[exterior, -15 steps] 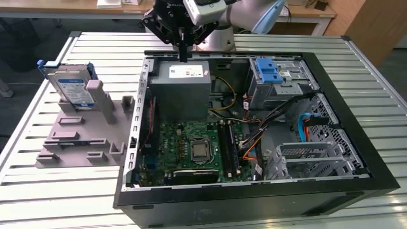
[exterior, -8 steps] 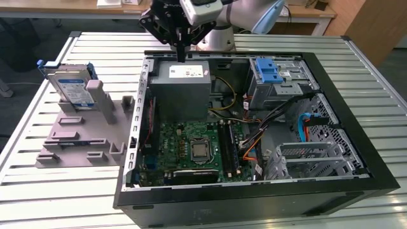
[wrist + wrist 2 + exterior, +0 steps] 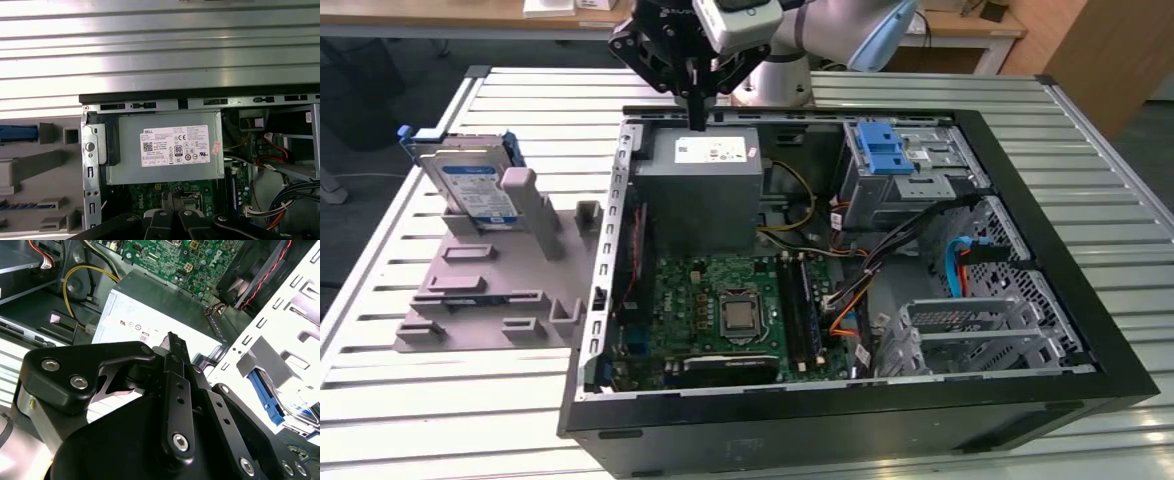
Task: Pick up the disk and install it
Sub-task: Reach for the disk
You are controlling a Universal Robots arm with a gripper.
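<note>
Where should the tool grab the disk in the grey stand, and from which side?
Probably the upper edge of the disk, pinched across its flat faces, coming down from above. It stands on edge in the grey stand, whose posts block its lower part.

We see a black rectangular metal computer case (image 3: 854,425) on a silver ribbed table (image 3: 454,400). Inside the case: a green circuit board (image 3: 707,295), a grey metal box (image 3: 700,205) with white sticker, a blue plastic latch (image 3: 886,150). Beside it, the flat silver disk (image 3: 470,185) bears a white-and-blue label, blue-framed.
</note>
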